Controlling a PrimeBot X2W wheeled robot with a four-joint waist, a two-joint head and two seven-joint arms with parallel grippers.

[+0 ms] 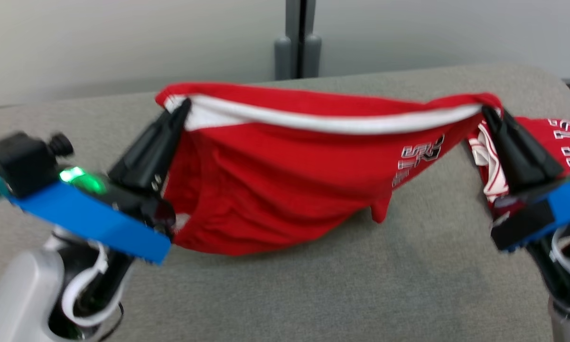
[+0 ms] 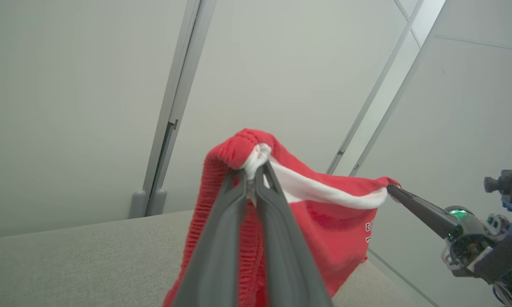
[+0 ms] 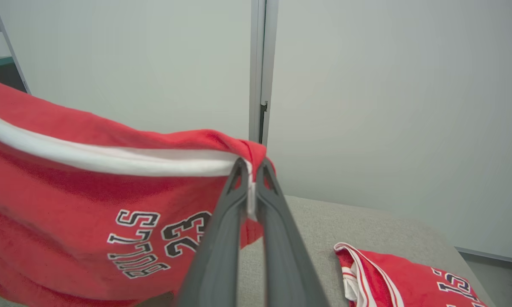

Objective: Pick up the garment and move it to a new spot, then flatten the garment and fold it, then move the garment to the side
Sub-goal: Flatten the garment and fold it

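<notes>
Two red garments, two grippers. The garment (image 1: 285, 190) in play is strung between the claws, sagging low over the grey table (image 1: 313, 294). The left gripper (image 1: 185, 105) is pinched tight on one end of its white band and the right gripper (image 1: 487, 110) is clamped on the other. It's red with "BULLS 23" printed on it (black letters, white outline). The other garment (image 3: 409, 277) lies folded on the table's right side.

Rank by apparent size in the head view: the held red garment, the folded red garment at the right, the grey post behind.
1. held red garment
2. folded red garment, partly hidden by the right gripper
3. grey post, farther away
</notes>
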